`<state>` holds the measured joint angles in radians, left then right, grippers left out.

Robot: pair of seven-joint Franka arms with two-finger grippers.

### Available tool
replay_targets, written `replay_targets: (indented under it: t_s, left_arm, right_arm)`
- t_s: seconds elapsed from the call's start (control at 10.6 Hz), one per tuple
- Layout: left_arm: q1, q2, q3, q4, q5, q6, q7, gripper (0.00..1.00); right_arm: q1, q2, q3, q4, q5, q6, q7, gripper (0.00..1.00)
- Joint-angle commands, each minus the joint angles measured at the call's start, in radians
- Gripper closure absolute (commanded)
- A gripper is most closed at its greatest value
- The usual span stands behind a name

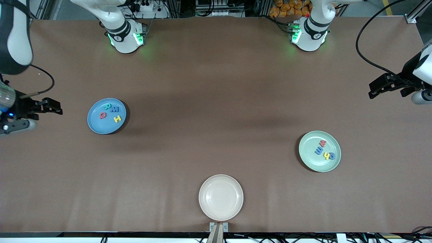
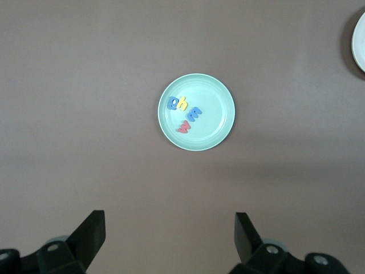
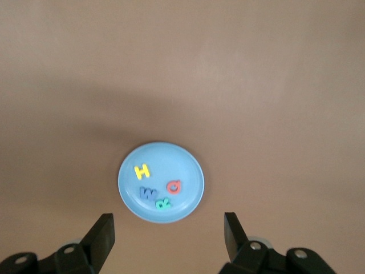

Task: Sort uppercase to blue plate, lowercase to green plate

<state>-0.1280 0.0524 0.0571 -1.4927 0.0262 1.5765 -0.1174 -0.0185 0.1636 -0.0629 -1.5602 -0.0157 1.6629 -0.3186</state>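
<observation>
— Where do the letters stand?

— Sorted, by the look of it. The blue plate (image 1: 106, 116), toward the right arm's end of the table, carries the teal-green R (image 1: 107, 106), blue M (image 1: 115, 109), red Q (image 1: 102, 115) and yellow H (image 1: 117, 118). The green plate (image 1: 319, 151), toward the left arm's end and nearer the front camera than the blue plate, holds the red w (image 1: 323, 143), blue m (image 1: 318, 150), yellow h (image 1: 326, 155) and the rounded blue letter (image 1: 331, 155).

— And the cream plate (image 1: 221, 197)?

— Between the two, nearest the front camera.

— The arms?

— Both are high at the table's ends. The left gripper (image 2: 168, 228) hangs with jaws spread wide, holding nothing. The right gripper (image 3: 167, 235) likewise gapes, grasping nothing.
</observation>
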Motion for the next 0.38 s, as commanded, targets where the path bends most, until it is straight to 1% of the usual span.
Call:
replay_targets:
  t_s: [0.0, 0.28]
  left_arm:
    - [0.005, -0.008, 0.000, 0.002, -0.014, 0.003, 0.022, 0.00]
    - [0.005, -0.009, 0.000, 0.002, -0.016, 0.003, 0.024, 0.00]
  right_arm:
    - [-0.012, -0.055, 0.011, -0.014, 0.045, 0.044, 0.012, 0.14]
    - [-0.003, -0.093, 0.017, -0.020, 0.042, 0.054, 0.010, 0.14]
